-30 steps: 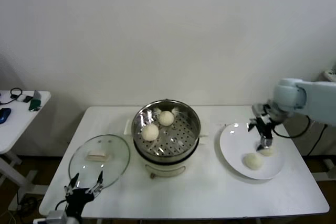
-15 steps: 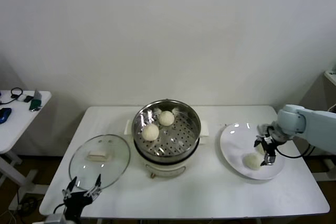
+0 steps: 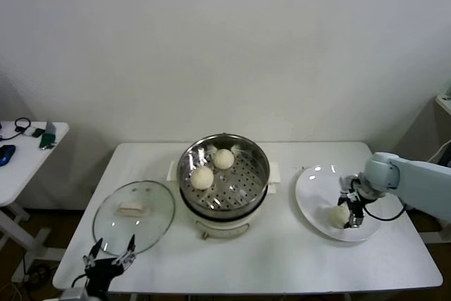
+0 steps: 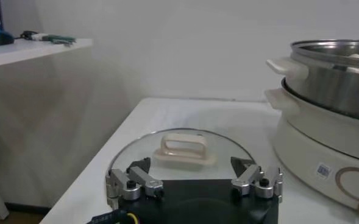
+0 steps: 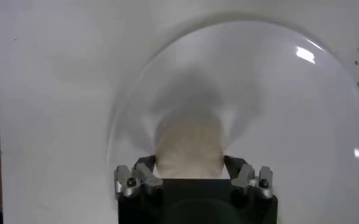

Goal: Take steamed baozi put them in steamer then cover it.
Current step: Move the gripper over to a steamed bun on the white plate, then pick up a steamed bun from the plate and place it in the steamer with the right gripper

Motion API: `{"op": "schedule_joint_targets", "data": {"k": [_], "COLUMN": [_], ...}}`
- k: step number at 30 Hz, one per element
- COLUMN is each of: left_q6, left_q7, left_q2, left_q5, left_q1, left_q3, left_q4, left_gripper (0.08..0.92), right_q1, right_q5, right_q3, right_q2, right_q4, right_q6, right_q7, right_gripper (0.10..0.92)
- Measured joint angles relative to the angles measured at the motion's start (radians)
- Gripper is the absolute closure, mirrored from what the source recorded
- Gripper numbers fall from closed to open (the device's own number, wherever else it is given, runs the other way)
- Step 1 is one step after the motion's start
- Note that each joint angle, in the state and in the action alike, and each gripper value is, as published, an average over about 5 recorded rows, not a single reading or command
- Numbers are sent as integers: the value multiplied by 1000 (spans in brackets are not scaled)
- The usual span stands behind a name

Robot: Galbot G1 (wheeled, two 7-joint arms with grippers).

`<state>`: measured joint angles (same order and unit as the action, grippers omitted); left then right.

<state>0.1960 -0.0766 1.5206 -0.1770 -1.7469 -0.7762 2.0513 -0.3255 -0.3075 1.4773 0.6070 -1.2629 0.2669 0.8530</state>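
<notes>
Since a second ago my right tool has dropped from above the white plate down onto it, at the right of the head view. It now straddles one steamed baozi, a finger close on either side. In the wrist view the bun fills the gap between them, but I cannot tell for sure that the fingers are pressing on it; they look partly drawn in, not wide. The second bun seen on the plate earlier is hidden behind the tool now, I think.

Two more baozi sit on the perforated tray inside the steamer, which stands at the middle of the table. They lie toward the upper left of the tray, close together.

On the table's left side the cover lies flat, handle up, well apart from the pot. My left tool hangs at the lower left of the frame, just off the cover's near edge, fingers spread wide with nothing in them.
</notes>
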Motion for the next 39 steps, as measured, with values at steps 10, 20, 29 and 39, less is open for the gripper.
{"op": "schedule_joint_targets", "data": {"k": [10, 20, 29, 39], "left_q6": [0, -4, 2, 5], "left_q7": [0, 3, 3, 2], "left_q2": [-3, -8, -8, -7], "left_q5": [4, 5, 1, -12], "left_q1": [-3, -6, -6, -5], "left_q3": [6, 10, 2, -12], "left_q4": [9, 10, 24, 34], "left_gripper": [177, 177, 177, 177], "right_q1": [-158, -544, -727, -676], "right_q5": [3, -28, -27, 48], "right_q3": [79, 204, 184, 150], "right_q2": [19, 143, 321, 541], "right_q4": [-37, -134, -282, -337], "right_q6": [-64, -237, -380, -448], "right_q7": [57, 133, 147, 121], "right_gripper": [330, 330, 330, 330]}}
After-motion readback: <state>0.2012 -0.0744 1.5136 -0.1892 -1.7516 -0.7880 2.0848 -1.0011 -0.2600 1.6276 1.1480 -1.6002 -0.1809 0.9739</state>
